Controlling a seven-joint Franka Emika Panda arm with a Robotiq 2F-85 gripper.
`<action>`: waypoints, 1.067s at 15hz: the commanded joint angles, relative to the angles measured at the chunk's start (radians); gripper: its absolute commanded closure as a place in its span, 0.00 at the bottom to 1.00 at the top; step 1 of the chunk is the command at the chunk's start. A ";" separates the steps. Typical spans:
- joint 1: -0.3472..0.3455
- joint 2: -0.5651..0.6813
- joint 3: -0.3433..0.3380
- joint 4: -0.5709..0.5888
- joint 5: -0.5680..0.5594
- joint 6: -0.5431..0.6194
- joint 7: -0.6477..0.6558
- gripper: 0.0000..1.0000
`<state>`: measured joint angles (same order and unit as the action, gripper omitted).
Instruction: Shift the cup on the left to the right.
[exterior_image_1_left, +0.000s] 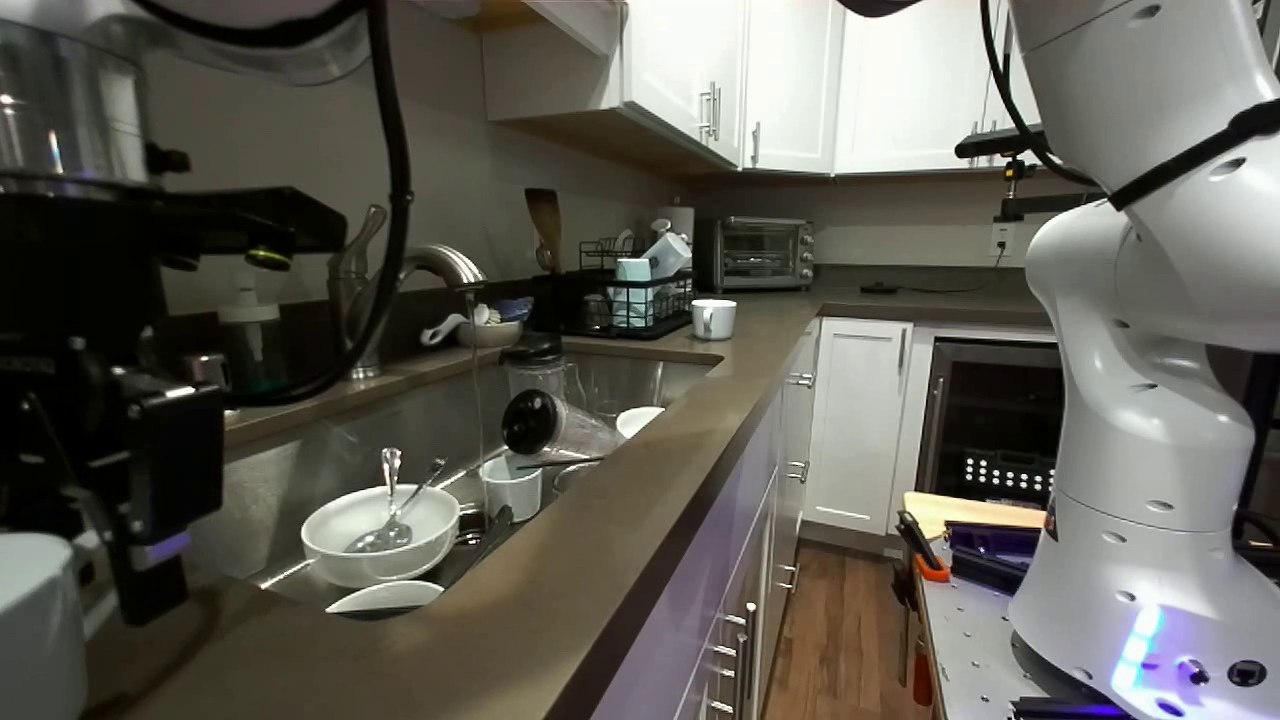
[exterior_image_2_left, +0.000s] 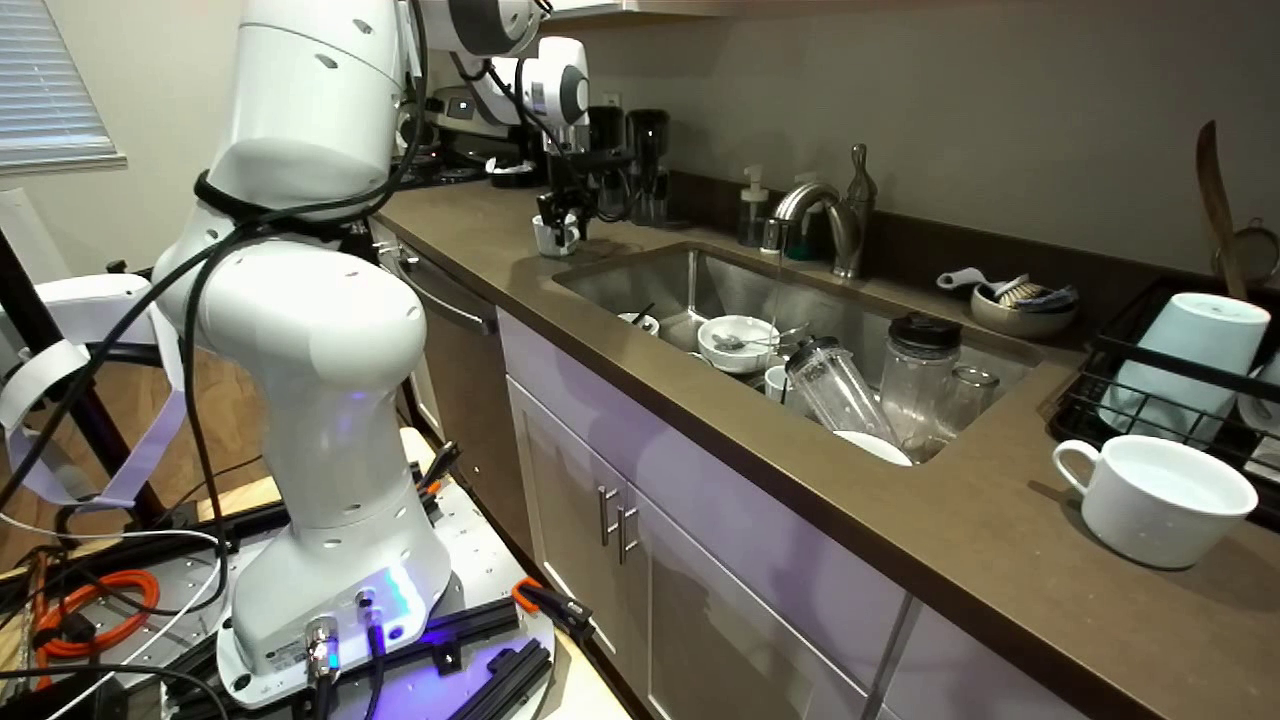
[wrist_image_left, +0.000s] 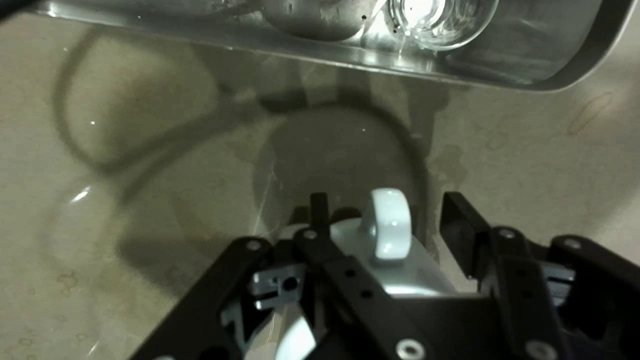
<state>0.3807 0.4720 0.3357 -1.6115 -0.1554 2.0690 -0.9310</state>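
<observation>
Just left of the sink (exterior_image_2_left: 650, 282) in an exterior view, the white mug (exterior_image_2_left: 549, 240) has its handle (wrist_image_left: 392, 222) between the 2 parted fingers (wrist_image_left: 465, 235) of the gripper (wrist_image_left: 386, 206), so I would centre them, close gently and lift high before crossing the sink.

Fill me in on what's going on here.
A robot arm has its open gripper at a white mug on the counter beside the sink. In the wrist view, the mug's handle sits between the spread fingers, not gripped. The move rightward is not yet done. Another mug stands past the sink's other end, by the dish rack.
</observation>
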 joint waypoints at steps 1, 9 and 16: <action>-0.005 0.000 0.012 0.017 0.017 -0.030 0.016 0.69; -0.004 -0.006 0.013 0.018 0.015 -0.030 0.017 0.83; -0.015 -0.051 0.016 -0.010 0.013 -0.066 -0.005 0.95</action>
<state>0.3807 0.4681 0.3402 -1.6098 -0.1551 2.0527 -0.9308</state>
